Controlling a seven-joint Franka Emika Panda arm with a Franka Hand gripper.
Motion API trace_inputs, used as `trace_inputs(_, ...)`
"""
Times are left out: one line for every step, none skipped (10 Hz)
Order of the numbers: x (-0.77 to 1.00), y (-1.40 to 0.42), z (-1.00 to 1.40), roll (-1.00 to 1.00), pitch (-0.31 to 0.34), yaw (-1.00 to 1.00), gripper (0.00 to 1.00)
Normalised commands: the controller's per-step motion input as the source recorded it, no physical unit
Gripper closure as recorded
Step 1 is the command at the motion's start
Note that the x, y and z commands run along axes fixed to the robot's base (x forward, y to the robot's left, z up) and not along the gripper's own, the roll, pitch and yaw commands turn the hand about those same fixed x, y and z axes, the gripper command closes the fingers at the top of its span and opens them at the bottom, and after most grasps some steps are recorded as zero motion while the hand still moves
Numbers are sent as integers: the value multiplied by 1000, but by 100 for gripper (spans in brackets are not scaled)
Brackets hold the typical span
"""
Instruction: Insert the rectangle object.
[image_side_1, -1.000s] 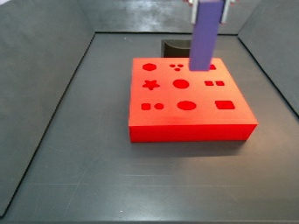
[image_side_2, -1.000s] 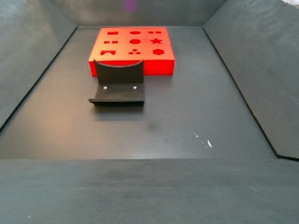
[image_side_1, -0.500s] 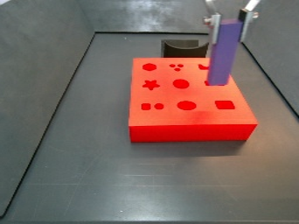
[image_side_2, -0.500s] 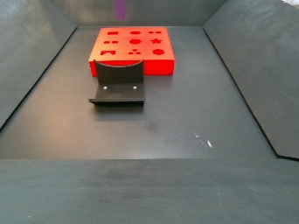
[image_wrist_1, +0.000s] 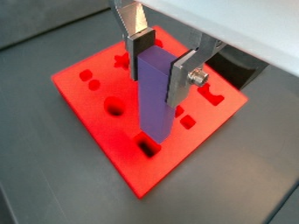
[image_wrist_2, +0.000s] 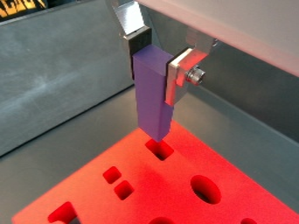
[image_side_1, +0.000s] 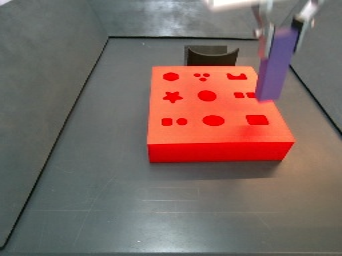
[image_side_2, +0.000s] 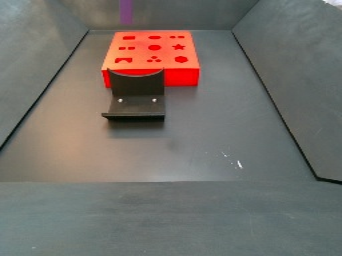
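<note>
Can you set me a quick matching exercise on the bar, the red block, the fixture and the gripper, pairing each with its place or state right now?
Things:
1. rectangle object
2. red block
3. fixture
4. gripper

Places or states:
A. on the floor, shaped holes facing up
B. upright, clamped between the fingers
C. dark, standing on the floor beside the block
D. above the block, shut on the bar

Pairs: 1-B, 2-A, 3-C, 4-D

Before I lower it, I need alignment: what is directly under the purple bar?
The hand holds the purple bar upright above the red block. In a wrist view its lower end hangs over a rectangular hole, partly covered by the bar.
</note>
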Motion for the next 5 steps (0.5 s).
trace_inputs(280, -449, -391, 423, 133, 0, 100)
trace_inputs(129, -171, -140, 356, 179, -20, 100)
trace_inputs(97, 0, 0, 243, 190, -29, 100)
trace_inputs(89, 114, 86, 156, 199, -31, 100)
trace_inputs(26, 9, 0, 183, 241, -11, 100)
